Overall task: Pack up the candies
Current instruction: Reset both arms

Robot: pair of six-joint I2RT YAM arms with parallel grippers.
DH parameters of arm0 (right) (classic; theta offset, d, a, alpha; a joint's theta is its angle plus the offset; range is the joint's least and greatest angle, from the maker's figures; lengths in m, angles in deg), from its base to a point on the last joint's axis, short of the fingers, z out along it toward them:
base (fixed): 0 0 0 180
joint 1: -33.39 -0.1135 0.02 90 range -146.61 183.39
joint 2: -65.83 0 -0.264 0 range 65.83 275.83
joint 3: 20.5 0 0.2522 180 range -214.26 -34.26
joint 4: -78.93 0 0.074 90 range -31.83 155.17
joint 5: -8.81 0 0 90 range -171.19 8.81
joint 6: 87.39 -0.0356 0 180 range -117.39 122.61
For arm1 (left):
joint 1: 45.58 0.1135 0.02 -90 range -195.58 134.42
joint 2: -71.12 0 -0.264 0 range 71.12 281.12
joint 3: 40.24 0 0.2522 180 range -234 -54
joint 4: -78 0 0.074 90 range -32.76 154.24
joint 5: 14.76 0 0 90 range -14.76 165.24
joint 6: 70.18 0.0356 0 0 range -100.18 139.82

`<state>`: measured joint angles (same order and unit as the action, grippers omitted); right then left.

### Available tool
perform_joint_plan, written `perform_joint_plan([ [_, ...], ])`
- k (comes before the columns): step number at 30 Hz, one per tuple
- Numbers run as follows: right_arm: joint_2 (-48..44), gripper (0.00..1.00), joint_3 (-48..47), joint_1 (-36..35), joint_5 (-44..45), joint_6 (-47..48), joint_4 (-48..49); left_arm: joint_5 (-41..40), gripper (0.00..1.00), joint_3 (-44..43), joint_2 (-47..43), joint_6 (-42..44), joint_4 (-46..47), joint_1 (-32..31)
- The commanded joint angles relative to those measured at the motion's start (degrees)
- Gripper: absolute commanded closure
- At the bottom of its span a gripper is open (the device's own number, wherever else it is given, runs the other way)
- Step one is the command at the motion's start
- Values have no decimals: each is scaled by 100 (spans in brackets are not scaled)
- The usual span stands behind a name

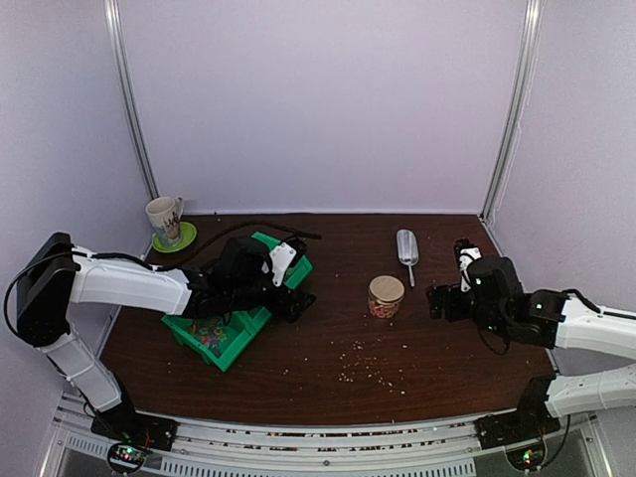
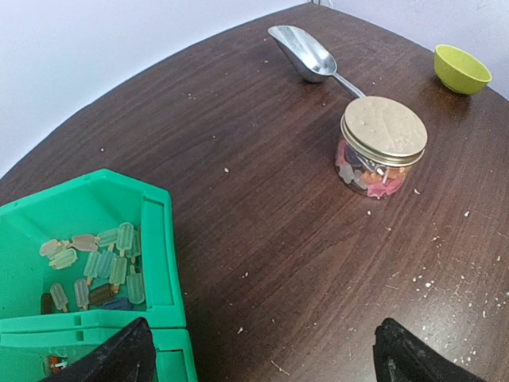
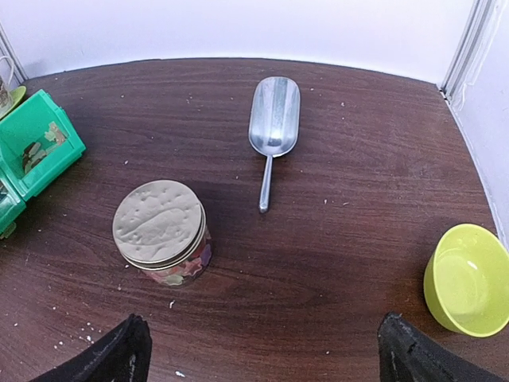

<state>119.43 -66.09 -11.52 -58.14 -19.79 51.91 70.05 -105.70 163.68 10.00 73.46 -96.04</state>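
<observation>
overhead plus wrist closeups, common jar (image 2: 382, 153)

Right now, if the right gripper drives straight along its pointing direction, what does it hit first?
Probably the metal scoop, handle end first: it lies on the midline of the open right gripper. The lidded jar sits left of that line, nearer, and might get clipped; depth unclear.

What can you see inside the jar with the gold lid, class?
Through the clear wall of the jar, mixed-colour candies show: red, orange and pale ones. The gold lid sits on top, so the contents from above, and how full it is, are hidden.
</observation>
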Motion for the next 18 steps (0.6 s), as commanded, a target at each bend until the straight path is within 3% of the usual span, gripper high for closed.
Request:
perform_joint_plan([
  [1,-18,0,102,-77,215,-133,80,-148,2,7,-170,-72,443,-57],
  [18,252,0,89,-106,-28,-93,231,-239,2,142,-266,-152,507,-57],
])
